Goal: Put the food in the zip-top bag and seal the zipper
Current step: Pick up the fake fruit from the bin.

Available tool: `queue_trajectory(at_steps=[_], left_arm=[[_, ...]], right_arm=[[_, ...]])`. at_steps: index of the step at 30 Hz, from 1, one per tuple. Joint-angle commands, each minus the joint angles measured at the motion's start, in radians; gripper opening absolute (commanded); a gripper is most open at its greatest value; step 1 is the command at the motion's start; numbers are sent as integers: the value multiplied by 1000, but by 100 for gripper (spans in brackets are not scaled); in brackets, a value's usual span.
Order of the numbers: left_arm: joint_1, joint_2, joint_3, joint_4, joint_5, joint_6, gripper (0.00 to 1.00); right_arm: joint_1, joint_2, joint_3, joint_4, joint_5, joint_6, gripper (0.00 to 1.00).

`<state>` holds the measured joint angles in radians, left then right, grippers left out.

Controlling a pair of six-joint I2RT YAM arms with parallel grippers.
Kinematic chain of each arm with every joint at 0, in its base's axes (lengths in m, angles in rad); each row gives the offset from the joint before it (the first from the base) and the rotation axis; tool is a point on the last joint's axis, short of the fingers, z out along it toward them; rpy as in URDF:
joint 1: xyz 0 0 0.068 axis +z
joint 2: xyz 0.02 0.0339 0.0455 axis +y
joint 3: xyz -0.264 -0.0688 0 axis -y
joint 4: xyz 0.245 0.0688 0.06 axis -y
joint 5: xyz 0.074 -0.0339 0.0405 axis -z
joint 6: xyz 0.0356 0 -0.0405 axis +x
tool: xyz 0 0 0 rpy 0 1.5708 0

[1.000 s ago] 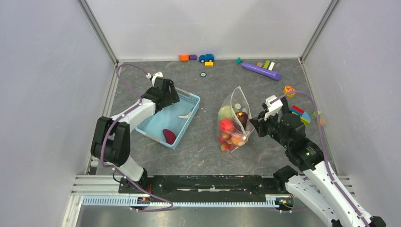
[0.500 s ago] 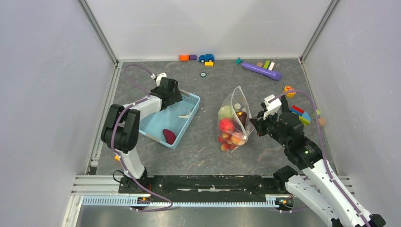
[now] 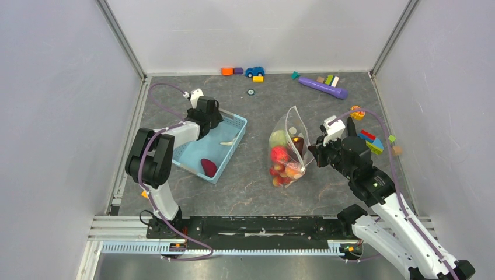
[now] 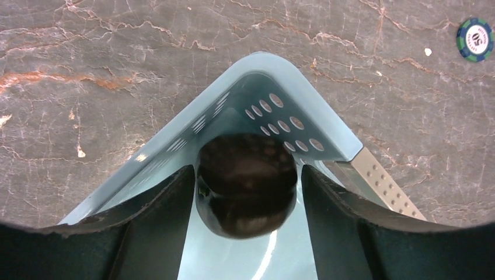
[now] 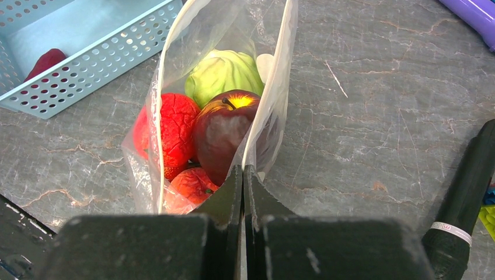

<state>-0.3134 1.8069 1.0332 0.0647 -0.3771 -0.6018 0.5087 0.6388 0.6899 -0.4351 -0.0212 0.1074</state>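
The zip-top bag (image 3: 290, 135) stands in the middle of the table with its mouth open. It holds food: a green piece (image 5: 223, 73), a red strawberry (image 5: 175, 125), a dark red apple (image 5: 222, 131) and more red pieces. My right gripper (image 5: 242, 175) is shut on the bag's near rim by the open zipper (image 5: 284, 58). My left gripper (image 4: 247, 192) is in the far corner of the light blue basket (image 4: 315, 114). Its jaws stand open on either side of a dark round food piece (image 4: 245, 169), with narrow gaps. A maroon piece (image 3: 208, 167) lies at the basket's near end.
A poker chip (image 3: 250, 91) lies beyond the basket. A toy car (image 3: 254, 71), blocks (image 3: 227, 70) and a purple cylinder (image 3: 323, 87) line the back wall. More blocks (image 3: 370, 142) sit right of my right arm.
My left arm's elbow has swung to the right while its gripper stayed at the basket's far corner. The right gripper and the bag have hardly moved.
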Motion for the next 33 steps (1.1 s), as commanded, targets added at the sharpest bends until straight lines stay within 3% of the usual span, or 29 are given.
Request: queue_trajectory(at_steps=[1,10,16,22,24,33], left_arm=[[5,14,20,60,-30,-39,69],[6,25,55,-31,-3,-51,53],[4,-64,23,-83,28,-44,24],[-1,-207,-22,-122,58,-16,6],[-2,-248,-38,-133,59,-12,2],[-36,-494,-97,-170,99,-31,2]], right_arm=[[2,-3,28,6,10,-4,0],[2,-20,28,5,9,-3,0],[1,-20,33,8,-9,-5,0],[2,-35,24,9,-13,-3,0],[2,-44,19,13,-11,-1,0],[1,-55,50,3,57,22,0]])
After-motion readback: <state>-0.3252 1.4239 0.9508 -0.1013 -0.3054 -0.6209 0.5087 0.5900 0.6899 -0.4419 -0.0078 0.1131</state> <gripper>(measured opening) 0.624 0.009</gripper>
